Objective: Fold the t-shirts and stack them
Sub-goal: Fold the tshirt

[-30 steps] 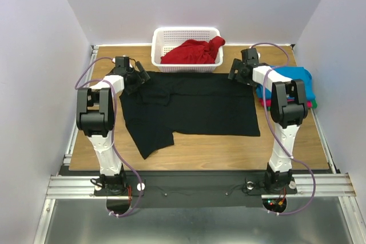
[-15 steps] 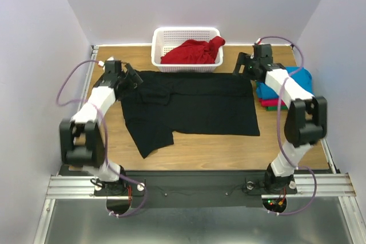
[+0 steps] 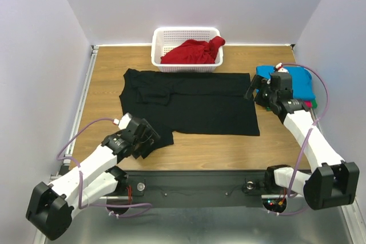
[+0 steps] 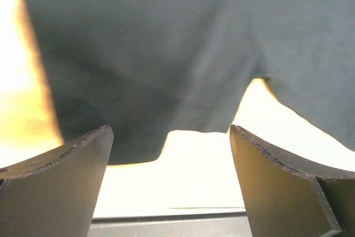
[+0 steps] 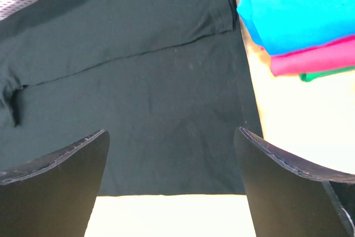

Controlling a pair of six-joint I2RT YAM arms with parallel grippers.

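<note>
The black t-shirt [image 3: 194, 107] lies spread flat across the middle of the wooden table [image 3: 229, 147], one sleeve reaching toward the near left. Its outline looks the same as a second ago.

Both arms have left the shirt's far corners. The left gripper [image 3: 150, 138] has swung back to the near edge and now sits low at the tip of that sleeve. In the left wrist view its fingers [image 4: 55, 181] stand wide apart, with the sleeve's hem between and just ahead of them and nothing held. The right gripper [image 3: 255, 91] has drawn back to the shirt's right edge. Its jaws also stand wide apart and empty over the black cloth.

Just to its right is the folded stack: the turquoise-blue t-shirt [image 5: 299, 9] on top, the pink-red t-shirt [image 5: 310, 59] beneath it and the green t-shirt [image 5: 316, 74] at the bottom. The red t-shirt [image 3: 191, 51] lies crumpled in the white basket [image 3: 186, 31] at the far edge, unmoved.
</note>
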